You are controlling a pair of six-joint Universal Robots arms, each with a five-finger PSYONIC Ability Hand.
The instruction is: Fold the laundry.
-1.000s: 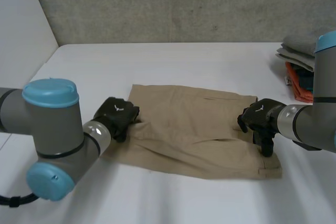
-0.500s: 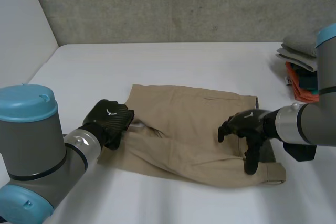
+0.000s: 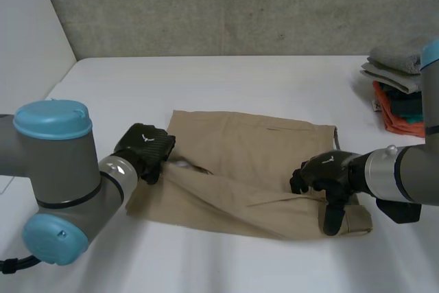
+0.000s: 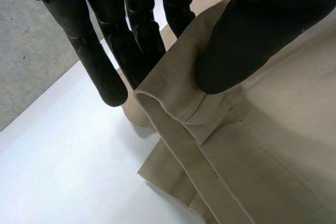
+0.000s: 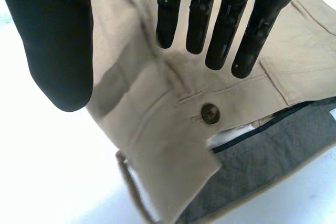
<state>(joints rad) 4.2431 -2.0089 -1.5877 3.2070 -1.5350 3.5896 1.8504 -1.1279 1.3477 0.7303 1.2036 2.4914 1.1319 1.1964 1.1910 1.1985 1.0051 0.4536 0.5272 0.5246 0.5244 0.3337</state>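
Khaki shorts point(image 3: 254, 159) lie spread across the middle of the white table point(image 3: 226, 80). My left hand point(image 3: 145, 150) holds their left edge. In its wrist view the thumb point(image 4: 257, 30) pinches a folded band of the khaki cloth point(image 4: 273, 150) against the fingers point(image 4: 105, 61), lifted off the table. My right hand point(image 3: 328, 171) hovers over the right end, by the waistband. Its fingers point(image 5: 226, 14) are straight and spread above the cloth, holding nothing. A brown button point(image 5: 210, 114) and the turned-over grey lining point(image 5: 273, 156) lie at its fingertips.
A pile of folded grey cloth point(image 3: 392, 66) rests on orange and teal laundry point(image 3: 398, 111) at the table's back right. A concrete wall point(image 3: 226, 5) runs behind the table. Bare table lies in front of and behind the shorts.
My right hand has slid inward and toward the front over the shorts, its fingers still open. The waistband corner has turned over. The left hand has barely moved, and a ridge now runs across the cloth.
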